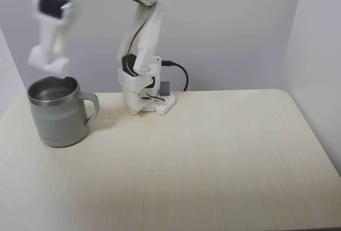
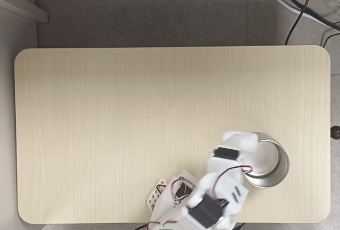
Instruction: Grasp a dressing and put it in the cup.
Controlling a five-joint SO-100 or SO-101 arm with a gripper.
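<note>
In a fixed view from the front, the end effector (image 1: 49, 65) hangs blurred at the upper left of the frame, its white tip just above the rim of the cup (image 1: 56, 121). The blur hides how far it is open and whether it grips anything, so I cannot tell. The dressing cannot be made out as a separate thing. The cup stands upright at the left edge of the pale wood surface (image 1: 202, 156), pale grey-green with a shiny steel rim, its handle pointing right. In the fixed view from above, the end effector (image 2: 240, 141) overlaps the cup's (image 2: 273, 169) left rim at lower right.
</note>
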